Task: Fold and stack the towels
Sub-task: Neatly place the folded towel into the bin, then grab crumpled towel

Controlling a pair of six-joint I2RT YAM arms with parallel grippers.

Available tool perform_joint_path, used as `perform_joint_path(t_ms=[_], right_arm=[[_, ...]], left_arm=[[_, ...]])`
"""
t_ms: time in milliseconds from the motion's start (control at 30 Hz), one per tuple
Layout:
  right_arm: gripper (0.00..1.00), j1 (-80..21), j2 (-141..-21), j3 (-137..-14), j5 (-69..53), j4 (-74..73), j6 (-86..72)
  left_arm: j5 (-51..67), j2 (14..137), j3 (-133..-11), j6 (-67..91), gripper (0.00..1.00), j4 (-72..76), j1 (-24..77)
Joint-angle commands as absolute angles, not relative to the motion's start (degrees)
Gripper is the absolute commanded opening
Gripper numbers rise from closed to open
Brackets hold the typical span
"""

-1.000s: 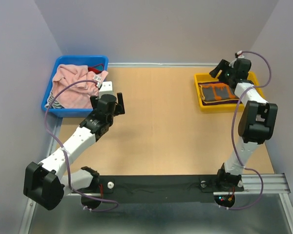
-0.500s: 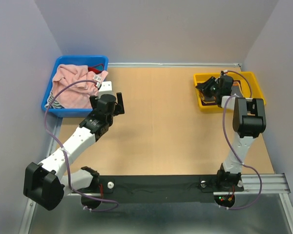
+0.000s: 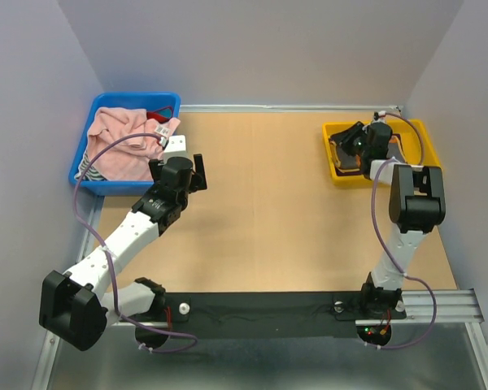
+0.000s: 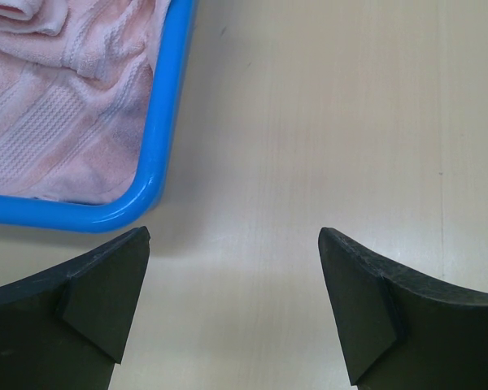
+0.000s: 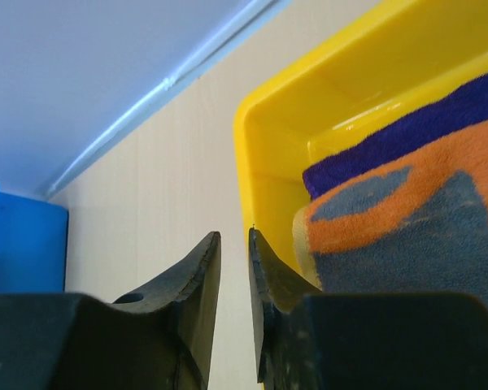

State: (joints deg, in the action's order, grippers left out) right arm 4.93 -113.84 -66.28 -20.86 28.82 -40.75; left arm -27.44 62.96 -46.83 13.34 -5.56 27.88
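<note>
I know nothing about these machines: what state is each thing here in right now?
Pale pink towel: crumpled in the blue bin.
Grey-and-orange towel: folded, lying in the yellow tray.
Dark purple towel: in the same tray, seemingly under the grey-and-orange one.
Left end effector: open wide, empty, beside the bin.
Right end effector: nearly closed at the tray's wall; whether it grips anything is unclear.

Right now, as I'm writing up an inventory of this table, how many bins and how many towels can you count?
Bins: 2 (blue bin, yellow bin)
Towels: at least 4 (pink towel, black-and-white striped towel, grey-and-orange towel, dark purple towel)
Total: at least 6
</note>
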Motion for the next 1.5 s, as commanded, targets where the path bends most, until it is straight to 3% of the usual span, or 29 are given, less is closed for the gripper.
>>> perform_joint_path(t_ms=[0,500,767,967,1067,1100,1233,1467], right_arm=[[0.25,5.01,-111.7,-68.99,-14.68,33.4,-39.55],[0.24,5.01,-121.99,-65.39,-16.08,34.27,-41.31],[0.25,5.01,-111.65,-68.54,-12.58,29.2,-36.48],[0.38,5.01,-102.49,-72.51,-10.55,16.12,-28.66],[0.56,5.01,-95.99,-70.67,-11.59,9.96,-25.85],[0.69,5.01,-94.41,-70.14,-12.3,8.28,-25.4],[0.85,5.01,-84.33,-63.49,-17.3,2.73,-23.82],[0.98,5.01,-69.98,-50.29,-22.85,0.18,-22.68]], left_arm=[[-28.04,62.58,-46.49,13.1,0.96,-3.87,27.42],[-28.13,62.75,-46.41,12.92,0.96,-3.87,27.33],[-26.2,61.96,-46.67,13.88,0.96,-3.61,27.25],[-23.99,61.61,-52.72,17.05,0.96,-6.49,27.25],[-26.18,63.1,-58.52,18.02,0.97,-10.36,26.81],[-26.63,63.71,-61.32,18.19,0.98,-11.42,26.46],[-27.6,68.01,-66.96,19.68,0.98,-15.64,22.6],[-28.74,75.84,-72.77,21.79,0.98,-14.59,8.8]])
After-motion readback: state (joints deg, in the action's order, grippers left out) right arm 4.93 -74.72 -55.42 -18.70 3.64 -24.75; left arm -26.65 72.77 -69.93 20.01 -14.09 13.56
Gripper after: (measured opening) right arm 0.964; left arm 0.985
